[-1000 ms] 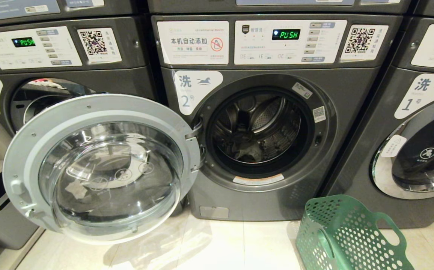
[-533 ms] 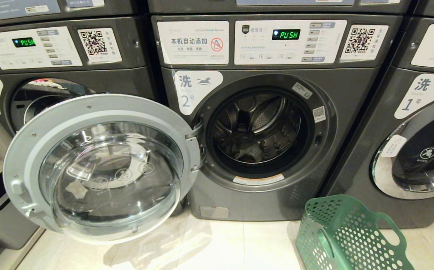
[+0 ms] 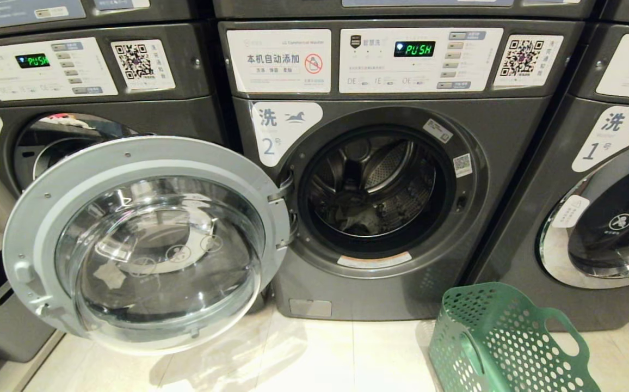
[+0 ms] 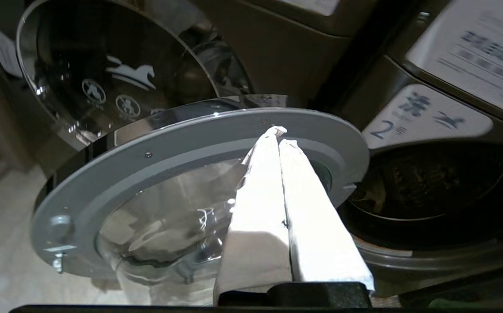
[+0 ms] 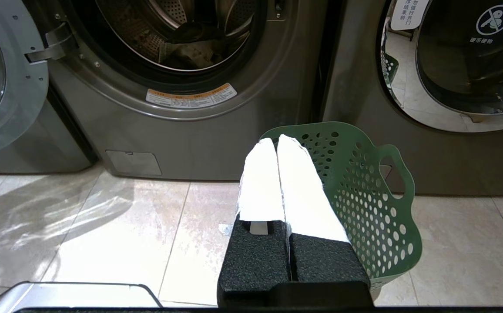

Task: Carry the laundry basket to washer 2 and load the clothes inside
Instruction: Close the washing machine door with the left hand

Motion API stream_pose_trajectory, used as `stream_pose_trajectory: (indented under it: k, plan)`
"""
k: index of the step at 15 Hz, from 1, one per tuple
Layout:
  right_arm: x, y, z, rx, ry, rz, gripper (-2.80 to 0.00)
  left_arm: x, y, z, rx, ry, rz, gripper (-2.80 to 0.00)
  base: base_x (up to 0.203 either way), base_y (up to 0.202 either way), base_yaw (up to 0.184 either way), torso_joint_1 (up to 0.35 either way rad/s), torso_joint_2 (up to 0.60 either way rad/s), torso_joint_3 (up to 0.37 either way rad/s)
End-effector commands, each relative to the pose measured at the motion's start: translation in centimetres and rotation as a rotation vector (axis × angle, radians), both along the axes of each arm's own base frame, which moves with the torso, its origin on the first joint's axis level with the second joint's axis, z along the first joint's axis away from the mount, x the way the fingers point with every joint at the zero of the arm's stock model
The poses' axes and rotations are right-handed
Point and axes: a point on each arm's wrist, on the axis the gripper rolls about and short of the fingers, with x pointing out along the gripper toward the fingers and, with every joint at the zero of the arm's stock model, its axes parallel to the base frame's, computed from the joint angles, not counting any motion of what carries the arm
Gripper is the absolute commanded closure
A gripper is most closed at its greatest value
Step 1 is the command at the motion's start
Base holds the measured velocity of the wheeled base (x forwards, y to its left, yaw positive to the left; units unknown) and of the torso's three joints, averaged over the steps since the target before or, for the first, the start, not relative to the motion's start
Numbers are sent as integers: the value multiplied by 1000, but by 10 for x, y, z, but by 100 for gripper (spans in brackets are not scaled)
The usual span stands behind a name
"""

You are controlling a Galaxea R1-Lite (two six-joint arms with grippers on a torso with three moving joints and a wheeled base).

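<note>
Grey-green garment (image 5: 190,53) lies in dark grey washer 2's drum (image 3: 374,188); empty green perforated basket (image 5: 364,195) stands just beyond the closed, empty right gripper (image 5: 277,141); left gripper (image 4: 277,132), pinched shut, faces the open door (image 4: 147,156).

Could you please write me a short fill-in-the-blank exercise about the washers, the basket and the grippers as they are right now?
1. The washer whose door stands open bears the numeral ____.
2. The green basket stands on the ____, in front of washers 2 and 1.
3. The clothes lie inside the washer's ____.
4. Both the left gripper and the right gripper are ____ and hold nothing.

Missing words: 2; floor; drum; shut
</note>
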Motion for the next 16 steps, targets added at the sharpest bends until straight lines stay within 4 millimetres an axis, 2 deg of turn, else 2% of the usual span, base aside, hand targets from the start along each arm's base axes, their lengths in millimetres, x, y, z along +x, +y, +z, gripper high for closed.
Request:
stream_pose_trajectory:
  k: [1,2,4,8,13,16]
  plan:
    - [0,0,0,2,0,0,0,78,31,-27,-113,149,67,0,0,0,0,0,0,0]
    - [0,0,0,2,0,0,0,91,48,-28,-147,153,77,0,0,0,0,0,0,0]
    - [0,0,0,3,2,-1,0,101,70,-24,-179,136,54,0,0,0,0,0,0,0]
    - [0,0,0,3,2,0,0,110,97,-34,-222,167,-6,0,0,0,0,0,0,0]
    - [0,0,0,2,2,0,0,144,116,-66,-164,254,-41,0,0,0,0,0,0,0]
    - [0,0,0,3,1,0,0,158,120,-67,-140,249,-52,0,0,0,0,0,0,0]
